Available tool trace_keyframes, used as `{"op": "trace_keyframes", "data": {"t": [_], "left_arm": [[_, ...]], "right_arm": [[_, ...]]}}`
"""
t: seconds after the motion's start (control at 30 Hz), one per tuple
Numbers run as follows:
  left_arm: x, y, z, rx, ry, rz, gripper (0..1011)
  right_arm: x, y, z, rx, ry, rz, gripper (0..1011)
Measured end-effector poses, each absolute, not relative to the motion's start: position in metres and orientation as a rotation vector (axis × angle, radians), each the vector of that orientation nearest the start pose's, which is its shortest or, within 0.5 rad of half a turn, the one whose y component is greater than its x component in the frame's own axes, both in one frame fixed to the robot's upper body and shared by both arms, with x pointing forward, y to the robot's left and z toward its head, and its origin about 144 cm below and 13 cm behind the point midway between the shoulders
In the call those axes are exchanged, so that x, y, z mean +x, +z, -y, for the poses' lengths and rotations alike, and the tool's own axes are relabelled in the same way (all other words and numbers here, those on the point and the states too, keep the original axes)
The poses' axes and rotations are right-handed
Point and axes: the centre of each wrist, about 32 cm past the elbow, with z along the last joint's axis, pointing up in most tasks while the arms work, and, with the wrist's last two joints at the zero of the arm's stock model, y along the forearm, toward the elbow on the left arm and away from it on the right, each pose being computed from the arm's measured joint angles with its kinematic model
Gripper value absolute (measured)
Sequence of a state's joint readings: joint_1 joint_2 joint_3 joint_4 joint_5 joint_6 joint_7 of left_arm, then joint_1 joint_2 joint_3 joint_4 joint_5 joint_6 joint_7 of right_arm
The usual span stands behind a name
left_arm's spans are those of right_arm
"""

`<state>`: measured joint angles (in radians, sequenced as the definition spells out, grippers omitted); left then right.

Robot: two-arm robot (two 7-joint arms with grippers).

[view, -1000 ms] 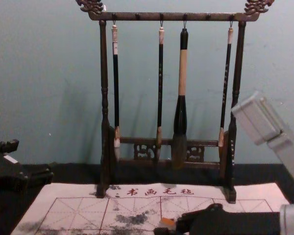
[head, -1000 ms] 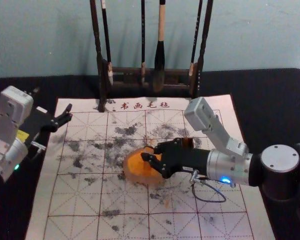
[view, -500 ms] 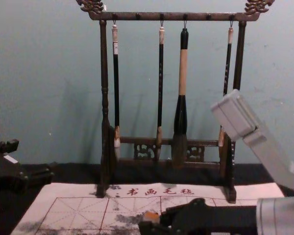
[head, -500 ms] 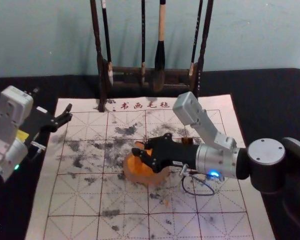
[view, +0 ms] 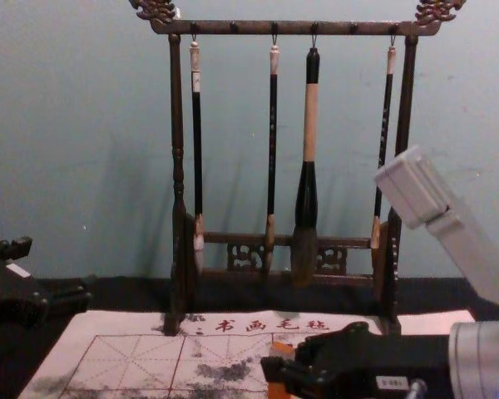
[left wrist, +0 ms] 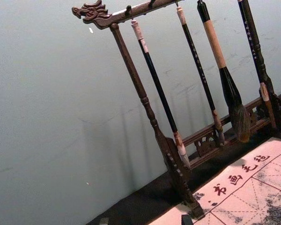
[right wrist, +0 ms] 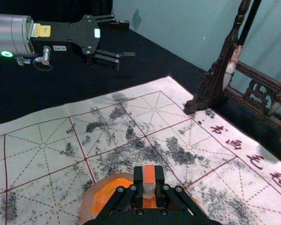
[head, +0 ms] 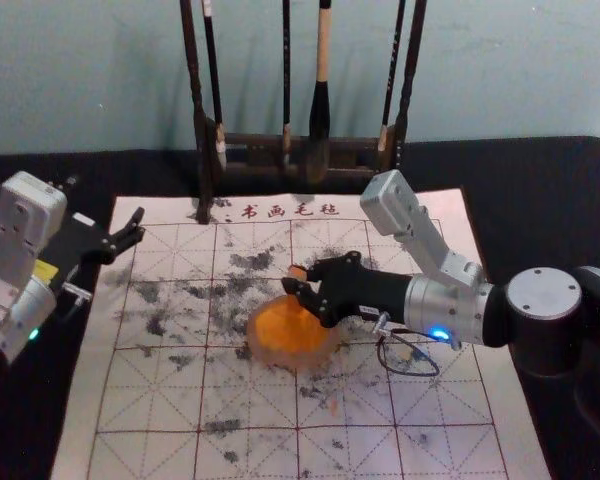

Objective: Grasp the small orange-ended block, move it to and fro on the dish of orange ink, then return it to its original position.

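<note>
My right gripper is shut on the small block, above the far edge of the orange ink dish. In the right wrist view the block, with an orange top and a pale side, stands between the tips of my right gripper; the dish lies beneath and beside it. The chest view shows the block's orange at the right fingertips. My left gripper is parked at the mat's left edge, open and empty; its tips show low in the left wrist view.
A dark wooden rack with several hanging brushes stands behind the ink-smudged mat. The large brush hangs right of the rack's middle. Black cloth surrounds the mat.
The right gripper with the block shifted left, then came back to the right and toward the dish's far side, leaving more of the orange ink visible. The left arm stayed still.
</note>
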<state>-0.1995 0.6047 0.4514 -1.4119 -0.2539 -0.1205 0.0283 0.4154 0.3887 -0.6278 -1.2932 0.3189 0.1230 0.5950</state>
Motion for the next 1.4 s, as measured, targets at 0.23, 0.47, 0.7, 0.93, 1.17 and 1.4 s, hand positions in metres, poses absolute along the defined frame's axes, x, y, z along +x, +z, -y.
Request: {"op": "trace_keyframes", "data": {"t": [0.23, 0.47, 0.7, 0.93, 1.17, 1.4], "left_arm": [[0.489, 1.14, -0.31, 0.304, 1.248, 0.285, 1001], [0.489, 1.14, -0.31, 0.305, 1.248, 0.285, 1001], [0.489, 1.14, -0.31, 0.305, 1.248, 0.285, 1001], [0.489, 1.14, -0.31, 0.304, 1.248, 0.285, 1001], [0.489, 1.14, -0.31, 0.305, 1.248, 0.285, 1001], [0.489, 1.14, -0.31, 0.304, 1.248, 0.285, 1001]], "right_arm": [[0.533, 1.153, 0.206, -0.329, -0.541, -0.03, 111], [0.532, 1.154, 0.205, -0.321, -0.538, -0.032, 111], [0.53, 1.165, 0.206, -0.292, -0.543, -0.023, 111], [0.523, 1.191, 0.211, -0.219, -0.58, -0.01, 110], [0.512, 1.213, 0.218, -0.168, -0.619, 0.014, 111], [0.499, 1.225, 0.229, -0.154, -0.645, 0.038, 111]]}}
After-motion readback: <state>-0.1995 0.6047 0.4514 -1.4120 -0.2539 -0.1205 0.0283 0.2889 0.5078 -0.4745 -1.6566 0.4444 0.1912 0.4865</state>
